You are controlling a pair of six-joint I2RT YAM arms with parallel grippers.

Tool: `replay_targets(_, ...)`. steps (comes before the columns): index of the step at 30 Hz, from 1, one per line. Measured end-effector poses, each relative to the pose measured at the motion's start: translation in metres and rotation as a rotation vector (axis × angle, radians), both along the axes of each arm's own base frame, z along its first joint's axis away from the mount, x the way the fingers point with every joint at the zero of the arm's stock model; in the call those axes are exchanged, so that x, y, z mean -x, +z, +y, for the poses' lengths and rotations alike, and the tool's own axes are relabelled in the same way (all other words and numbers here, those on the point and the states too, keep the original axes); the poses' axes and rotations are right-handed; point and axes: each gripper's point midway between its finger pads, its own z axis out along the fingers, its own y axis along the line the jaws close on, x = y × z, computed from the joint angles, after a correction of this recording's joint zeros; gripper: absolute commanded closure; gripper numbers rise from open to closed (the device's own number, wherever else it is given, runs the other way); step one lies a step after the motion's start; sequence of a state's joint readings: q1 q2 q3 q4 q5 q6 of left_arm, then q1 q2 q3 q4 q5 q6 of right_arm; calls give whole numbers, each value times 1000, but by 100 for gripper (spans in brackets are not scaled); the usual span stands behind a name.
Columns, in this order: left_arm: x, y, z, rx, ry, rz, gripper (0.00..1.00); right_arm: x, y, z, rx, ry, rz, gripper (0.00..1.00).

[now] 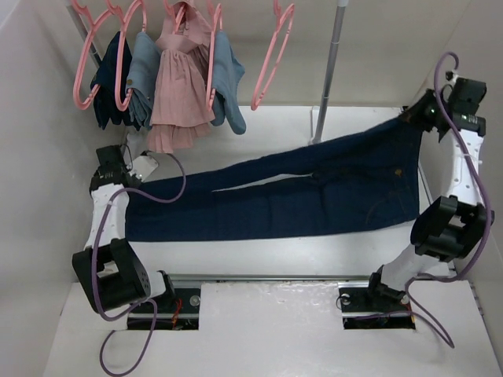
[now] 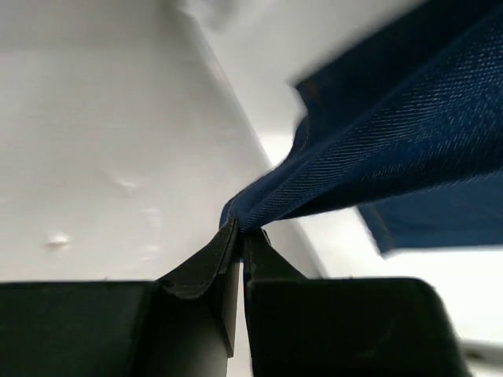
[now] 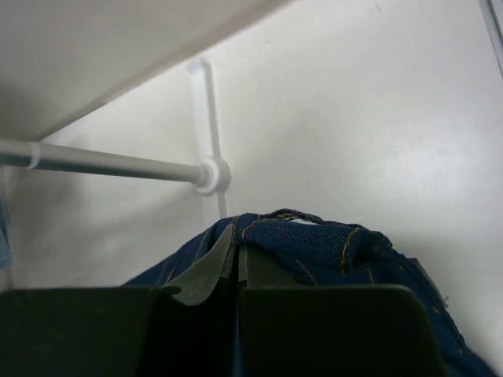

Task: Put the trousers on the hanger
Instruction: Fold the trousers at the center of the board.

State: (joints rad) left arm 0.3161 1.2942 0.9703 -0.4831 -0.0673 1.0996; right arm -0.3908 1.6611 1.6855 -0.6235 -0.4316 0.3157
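Trousers (image 1: 299, 196): dark navy denim, long, laid out at a slant across the tabletop (image 1: 259, 253). Waist is at the far right, leg ends at the left. The legs part about midway, with a thin wedge of white between them. The cloth looks smooth and fairly taut, with few creases. Orange stitching shows on the waistband in the right wrist view.

Left hand (image 2: 242, 233): closed, pinching a fold of a leg hem at the very tips. Cloth runs away from it up and to the right, off the surface there.

Right hand (image 3: 236, 236): closed on the waistband edge, by a belt loop, at the far right corner.

Hanger (image 1: 269, 67): empty, pink, hooked on the rail at the back, well apart from the trousers. More pink hangers to its left carry a pink dress (image 1: 179, 86) and lighter denim (image 1: 228, 78).

Risks, as judged:
- Both grips sit on thin edges. Heavy denim could slip out once lifted, the left pinch first.
- The left hand seems to hold one leg only. The other leg may drop and drag on lifting.
- Both hands are busy and the hanger is on the rail. Threading a leg through means letting go at one end, and the cloth could slump.
- Swinging cloth near the rail could knock the neighbouring garments or unhook the hanger.
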Motion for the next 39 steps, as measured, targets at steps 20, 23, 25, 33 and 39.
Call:
replay_targets(20, 25, -52, -9, 35, 54, 75, 100, 85, -113, -40, -81, -173, 208, 100)
replay_targets(23, 22, -47, -10, 44, 64, 65, 100, 98, -83, -40, -45, -240, 147, 100)
replay_targets(25, 22, -46, -9, 44, 70, 61, 100, 109, -80, -39, -33, -287, 128, 100)
replay_targets(33, 54, -75, -11, 41, 101, 170, 100, 193, -207, -35, -182, -530, 444, 100)
replay_targets(39, 75, -95, -15, 46, 110, 233, 100, 205, -220, -40, -217, -615, 476, 100)
